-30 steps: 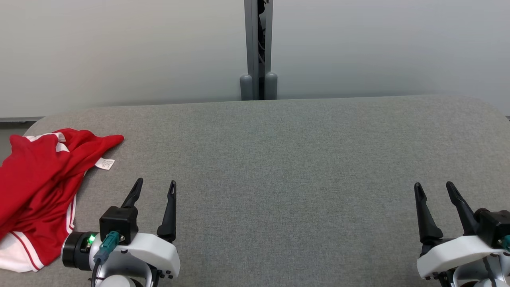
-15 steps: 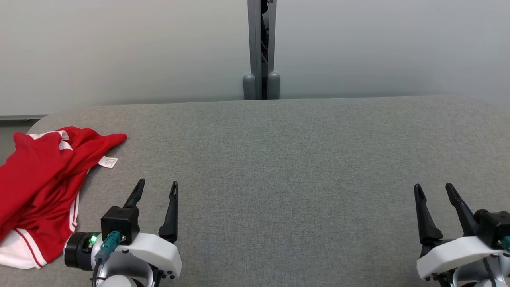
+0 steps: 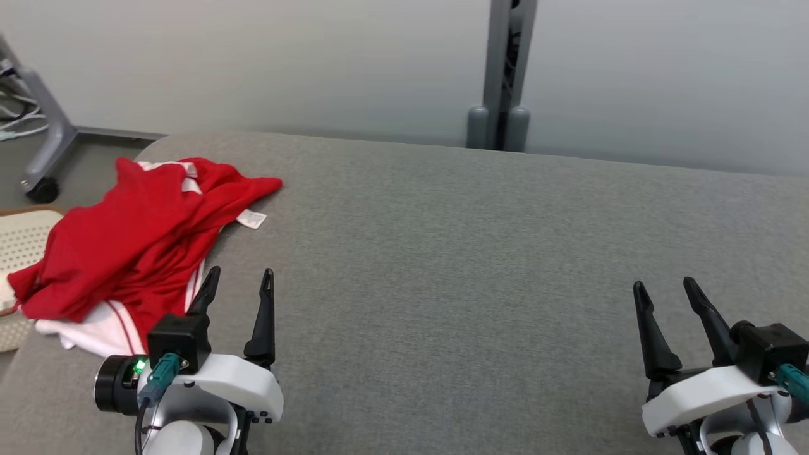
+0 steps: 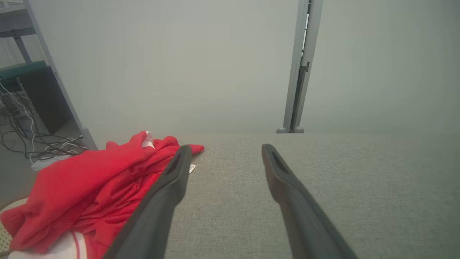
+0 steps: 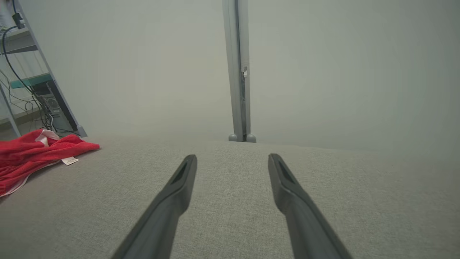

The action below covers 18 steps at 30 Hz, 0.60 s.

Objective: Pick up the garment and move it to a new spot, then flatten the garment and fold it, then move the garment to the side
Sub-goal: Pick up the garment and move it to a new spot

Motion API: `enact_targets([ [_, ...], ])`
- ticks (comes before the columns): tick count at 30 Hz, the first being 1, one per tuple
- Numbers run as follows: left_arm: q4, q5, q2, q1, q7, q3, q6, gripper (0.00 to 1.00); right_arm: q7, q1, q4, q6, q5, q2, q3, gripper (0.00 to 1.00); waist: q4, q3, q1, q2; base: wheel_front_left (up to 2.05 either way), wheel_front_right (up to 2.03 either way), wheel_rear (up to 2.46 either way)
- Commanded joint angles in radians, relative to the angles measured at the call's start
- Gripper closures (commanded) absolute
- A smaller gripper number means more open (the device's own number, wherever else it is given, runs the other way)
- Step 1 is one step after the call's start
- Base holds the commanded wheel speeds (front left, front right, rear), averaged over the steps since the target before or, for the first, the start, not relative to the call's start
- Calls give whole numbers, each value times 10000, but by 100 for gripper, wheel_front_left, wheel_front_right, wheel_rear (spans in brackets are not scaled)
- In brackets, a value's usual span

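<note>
lying crumpled at the left end of the grey padded table [image 3: 480, 240], a red and white garment [image 3: 133, 240] sits just beside the left gripper [image 3: 240, 279], its fingers spread wide and empty; the right gripper [image 3: 663, 285], equally wide and empty, hovers well apart from it.

Soft, even light fills the scene, bright enough and free of glare; no single source can be made out. The head view is crisp: the weave of the grey fabric-covered surface [image 3: 455, 253] reads clearly, and the crumpled red and white garment [image 3: 139, 240] throws only a faint, blurred shadow at its edge. A small green indicator lamp [image 3: 138, 365] glows behind the left hand [image 3: 241, 272]. Both wrist views look milky and low in contrast. There the dark fingers [image 4: 158, 201] soften toward the bottom edge, and the grey metal post [image 4: 301, 68] leans with wide-angle distortion.
</note>
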<state>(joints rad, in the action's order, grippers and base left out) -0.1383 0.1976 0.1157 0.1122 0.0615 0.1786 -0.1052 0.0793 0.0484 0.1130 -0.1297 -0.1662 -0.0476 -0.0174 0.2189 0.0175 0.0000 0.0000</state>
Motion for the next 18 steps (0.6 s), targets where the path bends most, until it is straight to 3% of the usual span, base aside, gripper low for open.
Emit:
enact_targets([
  [1,-17,107,53,198,84,-62,-22,0,-35,112,-39,-18,92,-56,40,0,690,172,0,0,0,0,0],
  [11,-217,355,-2,248,392,-227,-170,0,-59,493,-78,-18,83,-61,412,0,2464,364,0,0,0,0,0],
  [18,-313,509,-26,154,492,-229,-188,0,-104,620,15,-18,71,-62,460,0,2996,406,0,0,0,0,0],
])
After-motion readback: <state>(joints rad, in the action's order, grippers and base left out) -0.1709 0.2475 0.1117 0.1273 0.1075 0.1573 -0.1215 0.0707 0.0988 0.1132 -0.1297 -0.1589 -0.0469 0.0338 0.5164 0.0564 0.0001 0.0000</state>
